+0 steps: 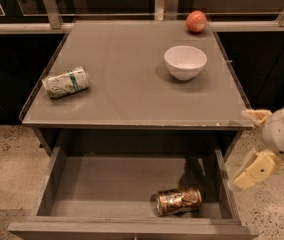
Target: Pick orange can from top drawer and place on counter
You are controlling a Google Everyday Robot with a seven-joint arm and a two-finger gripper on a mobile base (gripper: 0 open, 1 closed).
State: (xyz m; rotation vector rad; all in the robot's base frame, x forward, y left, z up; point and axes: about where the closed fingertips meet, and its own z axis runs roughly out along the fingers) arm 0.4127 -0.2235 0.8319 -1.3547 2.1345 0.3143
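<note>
The orange can (179,201) lies on its side on the floor of the open top drawer (102,184), near its front right corner. The grey counter (127,79) is above the drawer. My gripper (251,145) hangs at the right, outside the drawer's right wall and just below the counter's front right corner. Its two cream fingers (254,170) are spread apart with nothing between them. It is up and to the right of the can and does not touch it.
On the counter a pale green-and-white can (65,82) lies on its side at the left, a white bowl (185,62) stands at the right middle, and a red apple (196,21) sits at the far right corner. A railing runs behind; speckled floor lies below.
</note>
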